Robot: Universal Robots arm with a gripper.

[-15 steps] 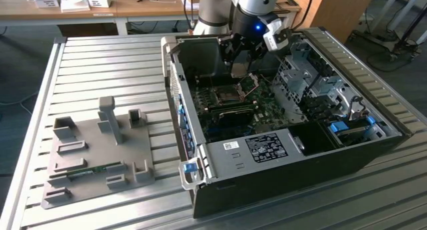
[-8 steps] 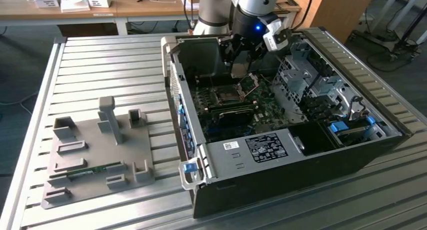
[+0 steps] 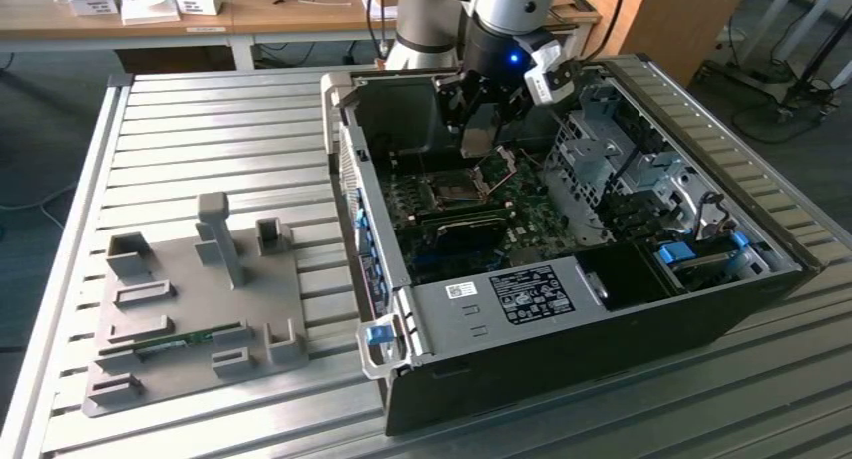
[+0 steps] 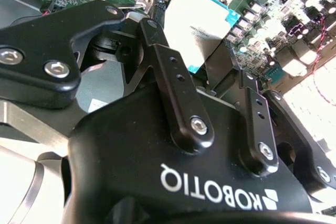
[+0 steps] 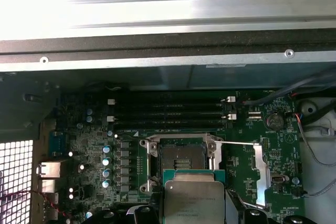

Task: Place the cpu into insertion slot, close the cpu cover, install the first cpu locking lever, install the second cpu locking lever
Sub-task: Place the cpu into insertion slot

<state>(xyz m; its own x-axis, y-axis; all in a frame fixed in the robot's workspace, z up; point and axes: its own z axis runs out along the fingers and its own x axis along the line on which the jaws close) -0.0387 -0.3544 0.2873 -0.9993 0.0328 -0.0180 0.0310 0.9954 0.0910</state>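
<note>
One chip, the cpu (image 5: 194,203), sits clamped flat between the gripper's (image 4: 191,51) narrowed jaws above the motherboard (image 5: 94,156) – the open socket (image 5: 177,158) lies just beyond it, toward the memory slots (image 5: 173,114).

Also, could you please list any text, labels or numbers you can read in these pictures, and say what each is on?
Body of the gripper: one white brand word, upside down in the second wrist view, not quoted here.
Top of the cpu: faint print, unreadable.
Black sticker and white sticker on the computer case: unreadable.
Motherboard: tiny white markings, unreadable.
</note>
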